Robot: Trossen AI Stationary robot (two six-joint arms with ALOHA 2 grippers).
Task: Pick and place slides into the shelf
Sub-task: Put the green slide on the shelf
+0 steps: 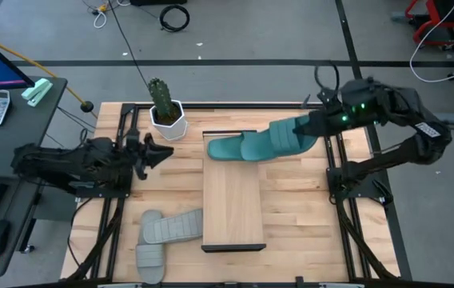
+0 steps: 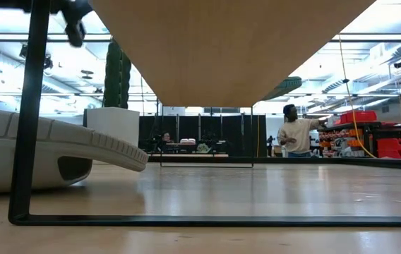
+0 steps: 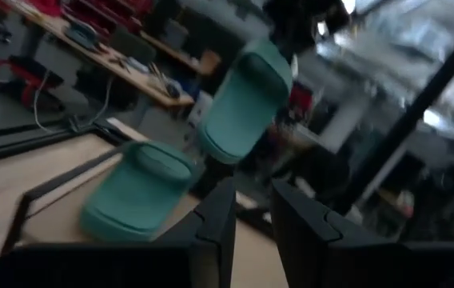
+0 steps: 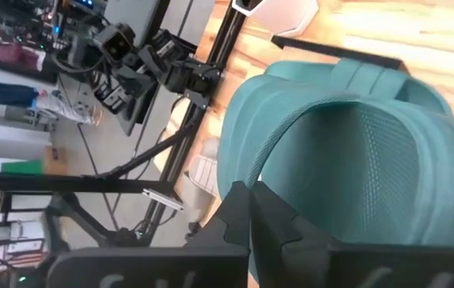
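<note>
A grey workshop floor with loose cables surrounds the pale wooden worktop, and a person stands far back in the room in the low view. The shelf runs down the centre of the high view. One teal slide lies at its upper end. The right tool, upper right of centre, is clamped on the second teal slide, which hangs tilted just above the shelf's upper right corner and overlaps the first. The left tool, at left centre beside a potted cactus, holds nothing, its fingers parted by a narrow gap. Two grey slides lie at lower left, beside the shelf.
</note>
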